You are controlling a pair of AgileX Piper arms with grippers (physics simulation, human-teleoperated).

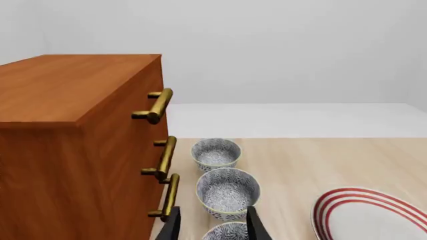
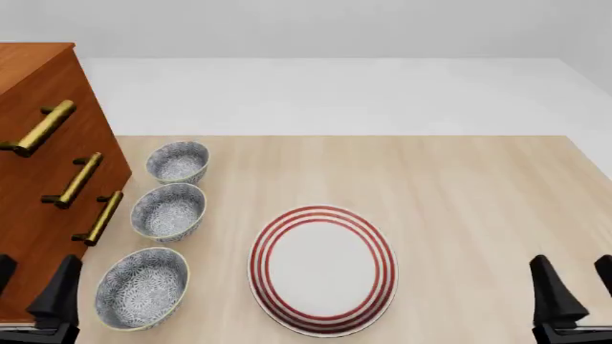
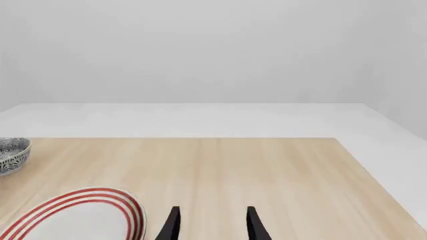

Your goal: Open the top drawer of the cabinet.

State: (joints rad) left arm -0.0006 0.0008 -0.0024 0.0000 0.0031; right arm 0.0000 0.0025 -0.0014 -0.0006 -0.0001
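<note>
- Both pairs of fingers spread apart and pinching nothing: left gripper (image 2: 29, 290) at the near left edge of the front view, right gripper (image 2: 572, 287) at the near right edge.
- Left gripper's dark fingertips (image 1: 172, 225) also seen in its wrist view, apart, with patterned bowls showing in the gap beyond; right gripper (image 3: 210, 225) over bare wood, likewise parted.
- Cabinet (image 2: 39, 215) standing at the left side of the table (image 2: 478, 201), reddish-brown, drawer fronts facing right toward the bowls.
- Top drawer (image 2: 82, 97) closed flush with the fronts below, its brass bar handle (image 2: 40, 127) the uppermost of three; not touched by either gripper.
- Two lower handles, middle (image 2: 77, 180) and bottom (image 2: 100, 218), lined up under it.
- Three blue-and-white patterned bowls in a row just beside the cabinet front: far bowl (image 2: 178, 162), middle bowl (image 2: 168, 211), near bowl (image 2: 143, 288), the last close to the left gripper.
- White plate with red rings (image 2: 323, 269) near the table's middle, between the two grippers and right of the bowls.
- Right gripper well apart from the cabinet, with the plate's edge (image 3: 80, 215) to its left.
</note>
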